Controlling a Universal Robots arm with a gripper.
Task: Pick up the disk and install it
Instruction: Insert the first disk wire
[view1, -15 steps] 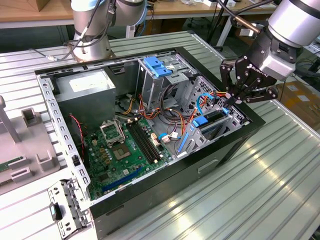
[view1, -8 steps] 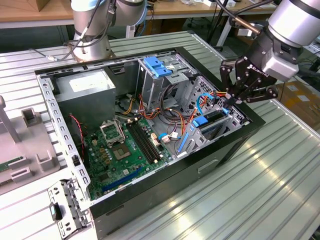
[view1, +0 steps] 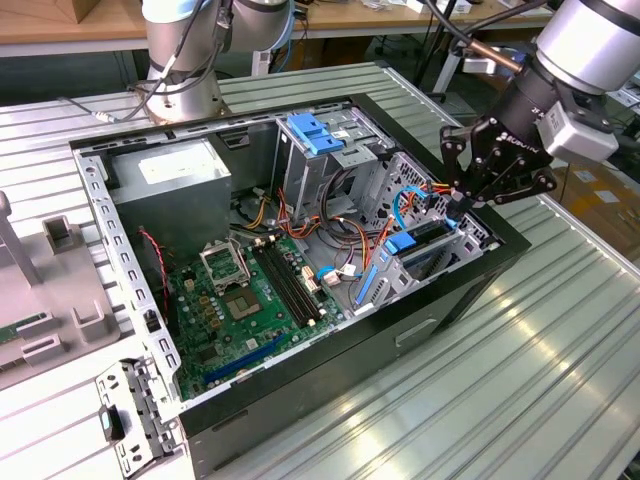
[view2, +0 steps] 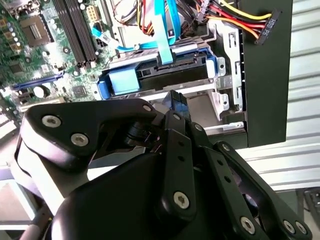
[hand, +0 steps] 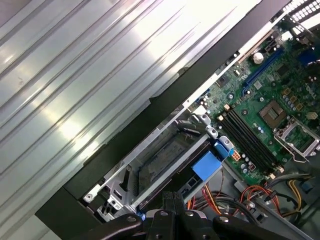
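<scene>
The disk (view1: 425, 238), grey with bright blue rails, stands on edge in the lower drive cage at the open computer case's corner on the exterior view's right. Both wrist views show its blue rail tab (view2: 120, 80) (hand: 206, 165) and its black connector edge; only the second shows the blue flat cable (view2: 165, 30) there. My gripper (view1: 458, 203) hangs just above that cage by the case wall. Its black fingers are pressed together, shut, with nothing between them (view2: 176, 102) (hand: 172, 200). The tips sit close over the cage's metal frame beside the disk; I cannot tell whether they touch.
Green motherboard (view1: 240, 290) fills the case floor. A grey power-supply box (view1: 175, 180) sits at the back. A tall cage with a light-blue latch (view1: 318, 132) stands mid-case. Orange and yellow cables (view1: 340, 215) crowd the bay. A second arm's base (view1: 180, 60) stands behind.
</scene>
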